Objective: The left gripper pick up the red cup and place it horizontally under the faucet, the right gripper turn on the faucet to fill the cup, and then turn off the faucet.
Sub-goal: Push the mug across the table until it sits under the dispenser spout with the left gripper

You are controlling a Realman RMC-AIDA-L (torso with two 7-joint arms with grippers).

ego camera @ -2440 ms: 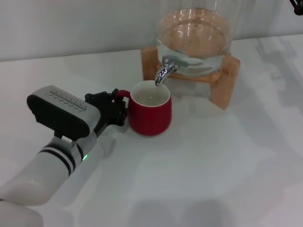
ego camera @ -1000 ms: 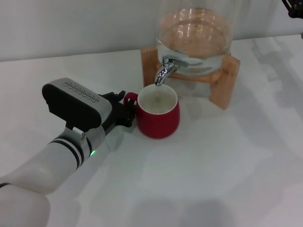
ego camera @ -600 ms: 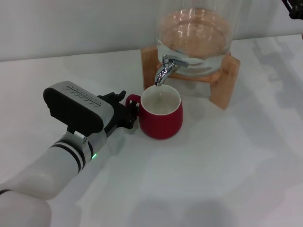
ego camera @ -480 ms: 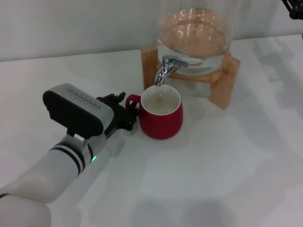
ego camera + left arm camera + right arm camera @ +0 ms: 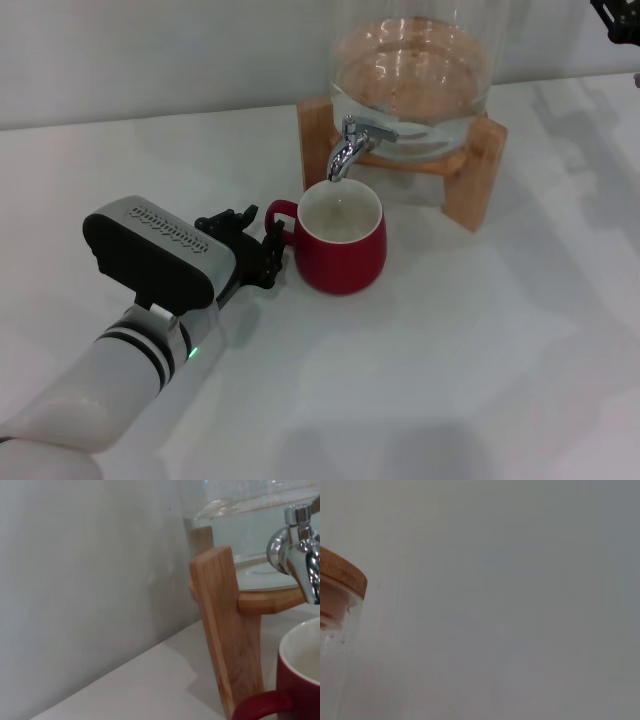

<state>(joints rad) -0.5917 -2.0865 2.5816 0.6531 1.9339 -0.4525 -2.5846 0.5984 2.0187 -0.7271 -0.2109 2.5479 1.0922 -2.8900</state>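
Observation:
The red cup (image 5: 341,243) stands upright on the white table, its white inside right below the spout of the chrome faucet (image 5: 347,148). The faucet is fitted to a clear glass dispenser (image 5: 412,70) on a wooden stand (image 5: 470,178). My left gripper (image 5: 254,245) is open just left of the cup's loop handle (image 5: 274,217), its fingers spread beside it. The left wrist view shows the faucet (image 5: 299,555), a stand leg (image 5: 227,635) and the cup's rim (image 5: 300,675). My right gripper (image 5: 617,20) shows only as a black tip at the far right top corner.
The white table (image 5: 480,340) stretches to the front and right of the cup. A pale wall stands behind the dispenser. The right wrist view shows the dispenser's wooden lid (image 5: 342,575) against the wall.
My left gripper pushed the cup to the right until it stood under the spout. It has now drawn back a little to the left of the handle. The cup stays in place.

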